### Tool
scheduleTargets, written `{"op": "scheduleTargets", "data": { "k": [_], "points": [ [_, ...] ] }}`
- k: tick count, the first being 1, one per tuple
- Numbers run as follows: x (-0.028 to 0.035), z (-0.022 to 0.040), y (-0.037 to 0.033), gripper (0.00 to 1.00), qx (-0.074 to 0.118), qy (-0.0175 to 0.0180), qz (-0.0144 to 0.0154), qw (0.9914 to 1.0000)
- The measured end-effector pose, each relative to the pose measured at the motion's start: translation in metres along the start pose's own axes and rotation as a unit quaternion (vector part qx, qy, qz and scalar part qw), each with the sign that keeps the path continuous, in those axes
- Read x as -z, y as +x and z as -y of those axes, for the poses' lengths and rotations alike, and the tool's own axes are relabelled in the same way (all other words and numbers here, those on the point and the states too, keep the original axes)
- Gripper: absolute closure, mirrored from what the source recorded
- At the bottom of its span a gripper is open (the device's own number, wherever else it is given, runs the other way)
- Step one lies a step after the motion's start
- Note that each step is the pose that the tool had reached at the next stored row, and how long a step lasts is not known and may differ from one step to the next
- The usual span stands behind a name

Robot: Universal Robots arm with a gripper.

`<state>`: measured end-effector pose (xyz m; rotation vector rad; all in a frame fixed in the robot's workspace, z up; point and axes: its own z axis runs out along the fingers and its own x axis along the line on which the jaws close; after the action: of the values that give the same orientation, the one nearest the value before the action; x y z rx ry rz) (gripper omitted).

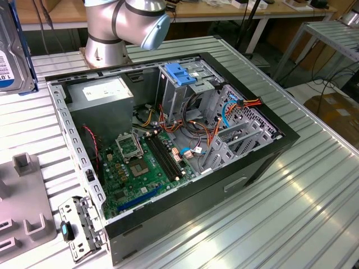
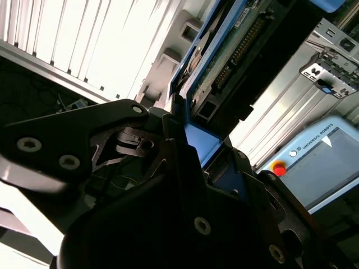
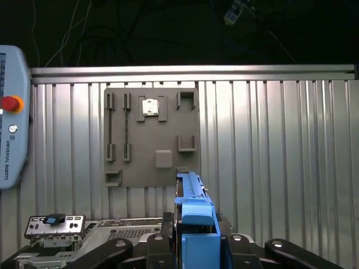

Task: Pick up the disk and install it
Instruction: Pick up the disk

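The disk (image 1: pixel 14 50) hangs upright at the exterior view's far left, above the ribbed table and apart from the open computer case (image 1: pixel 168 140). Its white label with a blue band faces the camera. In the first wrist view the disk (image 3: pixel 193 216) is seen edge-on, its blue side rail uppermost, with my gripper (image 3: pixel 193 249) shut on it from both sides. In the second wrist view the disk (image 2: pixel 241 50) sticks out from my gripper (image 2: pixel 190 140), showing its connector edge and blue rail.
Inside the case stand a metal cage with a blue plastic top (image 1: pixel 182 75) and a grey box with a white sticker (image 1: pixel 106 92). A grey fixture plate (image 3: pixel 151 137) lies on the table, and a metal bracket (image 1: pixel 81 224) juts out from the case's edge. A pendant (image 3: pixel 11 117) lies beside them.
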<state>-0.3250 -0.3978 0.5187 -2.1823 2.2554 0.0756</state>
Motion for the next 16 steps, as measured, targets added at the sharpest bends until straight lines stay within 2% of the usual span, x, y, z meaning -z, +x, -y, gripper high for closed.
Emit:
{"op": "scheduleTargets", "data": {
  "k": [14, 16],
  "points": [
    [0.0004, 0.0064, 0.0069, 0.63, 0.000, 0.0000, -0.0001, 1.00000],
    [0.0005, 0.0076, 0.0101, 0.63, 0.000, 0.0000, -0.0001, 1.00000]
  ]
}}
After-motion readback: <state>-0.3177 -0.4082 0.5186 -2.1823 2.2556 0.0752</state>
